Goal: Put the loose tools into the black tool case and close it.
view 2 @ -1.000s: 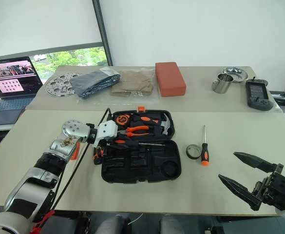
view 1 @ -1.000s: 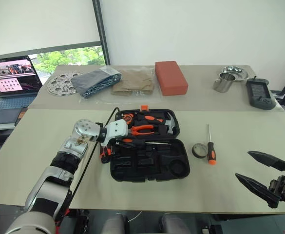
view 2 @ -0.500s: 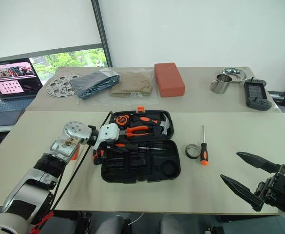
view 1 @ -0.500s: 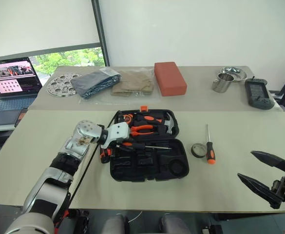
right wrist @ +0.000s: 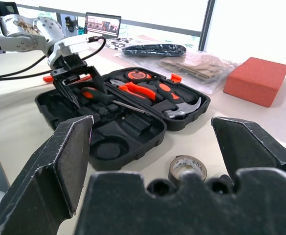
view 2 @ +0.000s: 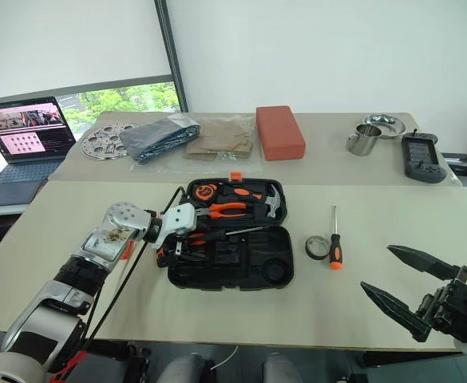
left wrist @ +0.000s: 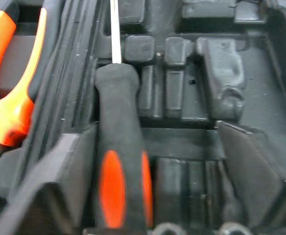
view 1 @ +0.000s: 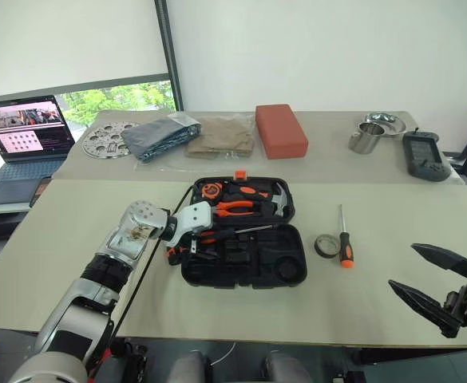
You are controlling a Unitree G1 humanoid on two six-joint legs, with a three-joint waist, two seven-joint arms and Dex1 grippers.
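Left gripper [left wrist: 147,196]: fingers wide, screwdriver [left wrist: 119,161] lying loose between them in case [view 1: 293,267], apparently just seated. Right gripper [view 1: 434,279]: fingers wide, idle; second screwdriver [view 1: 345,239], tape [view 1: 326,246] well beyond fingertips, outside case.

Right gripper [right wrist: 150,147] fingers spread wide, nothing between them. Past them: black tool case [right wrist: 118,115] lying open on table [right wrist: 25,68]. Far half holds orange-handled pliers [right wrist: 135,89] and hammer [right wrist: 184,108]. Left gripper [right wrist: 77,90] over case's left end, fingers apart, either side of orange-black screwdriver [right wrist: 103,97]; screwdriver lies across case recesses. Black tape roll [right wrist: 187,167] on table just beside case, near right gripper. Red block [right wrist: 255,81], bagged fabric [right wrist: 201,63], laptop [right wrist: 102,23] further back.
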